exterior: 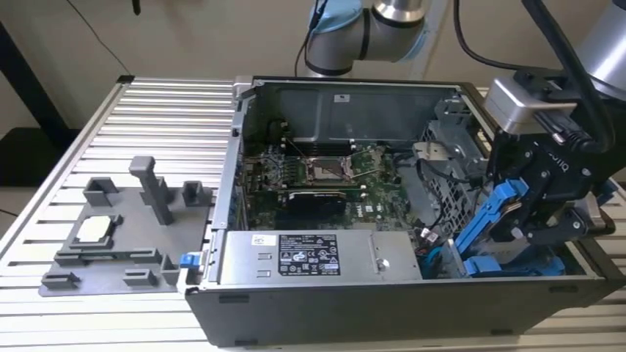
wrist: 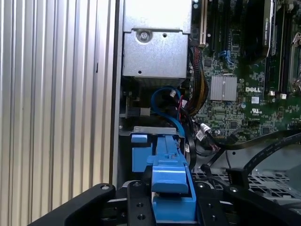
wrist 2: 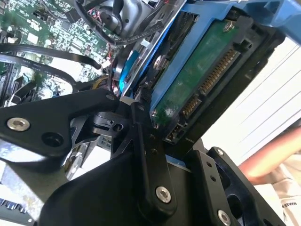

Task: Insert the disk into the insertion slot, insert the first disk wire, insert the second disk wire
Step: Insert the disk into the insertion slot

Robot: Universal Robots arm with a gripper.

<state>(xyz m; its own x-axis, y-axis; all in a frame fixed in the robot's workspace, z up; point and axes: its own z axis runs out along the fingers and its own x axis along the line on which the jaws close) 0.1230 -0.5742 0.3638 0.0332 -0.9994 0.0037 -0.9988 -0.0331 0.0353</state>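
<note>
We judge the first step to be in hand: the disk (exterior: 486, 217) is being brought to the insertion slot (wrist: 146, 132), and neither wire step shows any sign of having begun. In the exterior view the gripper (exterior: 528, 220) hangs over the near corner of the computer case (exterior: 234, 220), at the exterior view's right. It carries the disk tilted, with the lower end down inside the case and the upper end leaning outward. In the first wrist view the blue frame runs away from the camera, and its far end lies close to the grey sheet-metal edge of the drive cage (wrist: 155, 129). We cannot tell whether it has entered the bay. The fingers (wrist: 137, 200) are closed in on the blue frame from both sides and pinch the disk at its tab end, with no gap visible between pad and plastic. The second wrist view shows the disk's green circuit board and connector row facing the camera. In our judgement, seating the disk calls for bringing the frame parallel to the bay before pushing. It must also keep clear of the blue cable (wrist: 162, 96) and the black cables (wrist: 221, 141) lying just beside the cage.
</note>
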